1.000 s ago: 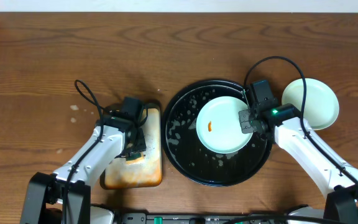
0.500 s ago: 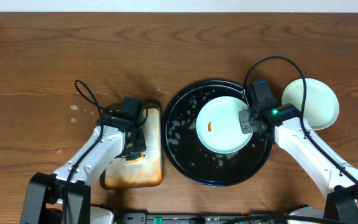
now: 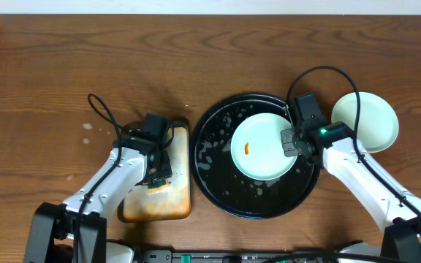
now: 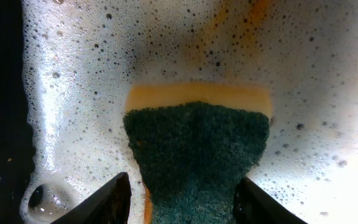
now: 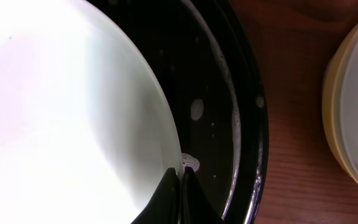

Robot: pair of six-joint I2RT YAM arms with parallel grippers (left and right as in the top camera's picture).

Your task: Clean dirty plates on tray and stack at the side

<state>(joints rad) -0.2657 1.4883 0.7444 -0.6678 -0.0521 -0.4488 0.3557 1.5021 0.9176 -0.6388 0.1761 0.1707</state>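
Overhead view of a brown wooden table point(image 3: 50, 73) with 2 robot arms reaching in from the bottom edge.

Right of centre sits the large round black tray point(image 3: 218, 183), its floor dotted with white suds. 1 mint-green plate point(image 3: 263, 157) lies inside it, toward the tray's right side, with a small orange smear point(image 3: 247, 148) left of the plate's middle. The right gripper point(image 5: 180, 182) is at the plate's right edge. In the right wrist view its 2 dark fingers are pressed together on the thin rim, pinching it, with the tray's raised black rim just beyond.

Just right of the tray, on the bare table, rest the stacked plates point(image 3: 371, 123): a pale mint plate appears to lie on a pale yellow 1, whose edge shows at the left. They sit near the tray but apart from it.

On the left, a rectangular dark tray point(image 3: 174, 197) full of orange-stained foam lies beside the black tray. The left gripper point(image 4: 182, 190) hangs over the rectangular tray's upper half. In the left wrist view its jaws stand about halfway apart, 1 finger on each side of a sponge point(image 4: 197, 143) with a dark green scouring face and a yellow layer behind. The sponge narrows between the fingers, so it looks squeezed in their hold. Thick white foam point(image 4: 328, 93) surrounds it.
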